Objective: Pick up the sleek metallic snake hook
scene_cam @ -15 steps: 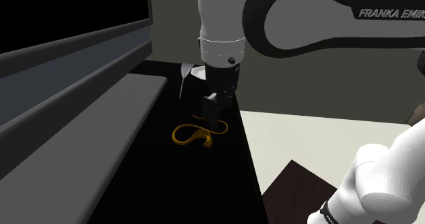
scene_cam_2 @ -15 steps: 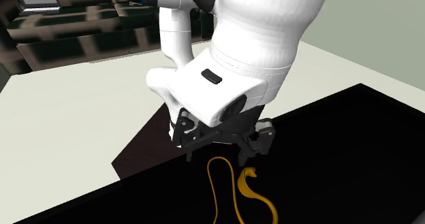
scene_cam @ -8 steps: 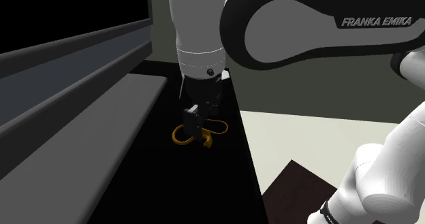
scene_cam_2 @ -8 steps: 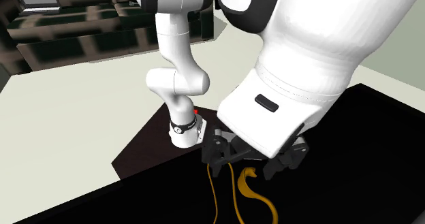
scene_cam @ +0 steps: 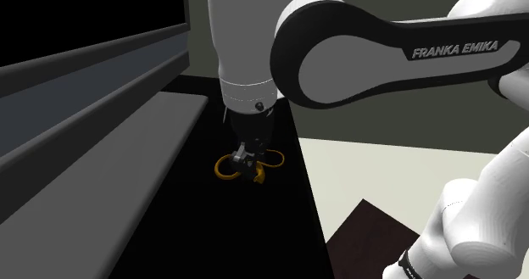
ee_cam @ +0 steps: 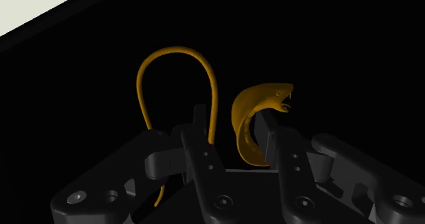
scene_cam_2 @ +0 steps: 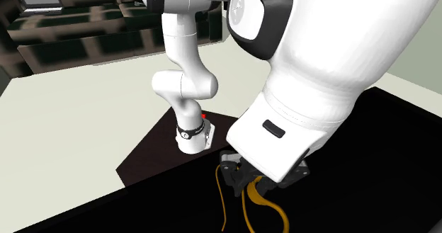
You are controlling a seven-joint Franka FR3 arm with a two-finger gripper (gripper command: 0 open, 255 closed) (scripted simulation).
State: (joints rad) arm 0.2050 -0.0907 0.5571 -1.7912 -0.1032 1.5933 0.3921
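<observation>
Astride hook with jaws apart, not yet clamped; risks twisting thin curved body out on closing.

snake hook: amber-gold
gripper: black
arm: white, dark joints
table top: black
floor: pale cream

A black surface carries one curled orange snake hook.
</observation>
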